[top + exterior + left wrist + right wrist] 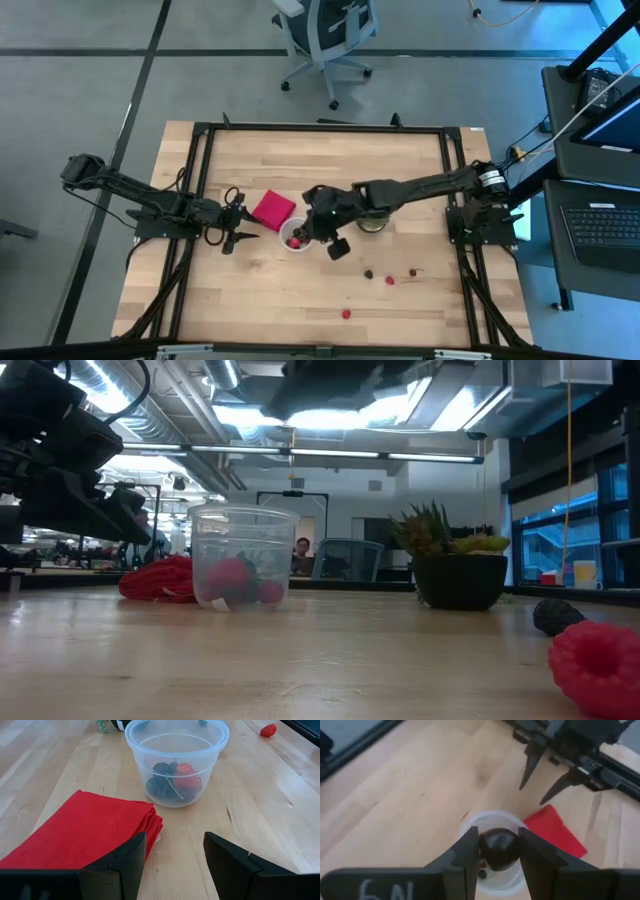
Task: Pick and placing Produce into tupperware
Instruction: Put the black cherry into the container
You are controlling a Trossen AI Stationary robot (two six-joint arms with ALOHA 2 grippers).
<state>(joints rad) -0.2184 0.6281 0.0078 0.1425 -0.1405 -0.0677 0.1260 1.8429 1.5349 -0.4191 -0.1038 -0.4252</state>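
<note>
Right tool (pixel 496 851) clamps a dark fruit (pixel 499 848) directly above the tupperware (pixel 492 852), so lower w/o nudging the rim, then release (left tool (pixel 172 865) waits wide apart beside the red napkin (pixel 85 832)); wood surface (pixel 300 300) carries stray fruit, office room beyond.

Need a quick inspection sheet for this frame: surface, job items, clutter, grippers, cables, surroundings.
Surface: wooden table, dry, no spills seen.
Job's things: tupperware upright, several red and dark fruits inside; loose fruits lie on the table toward the right arm's side.
Clutter: red napkin beside the tupperware; potted plant.
Grippers: right gripper above the tupperware, shut on dark fruit; left gripper open, empty, near the napkin.
Cables: along the left arm.
Surroundings: office chair; laptop; seated person far behind.
</note>
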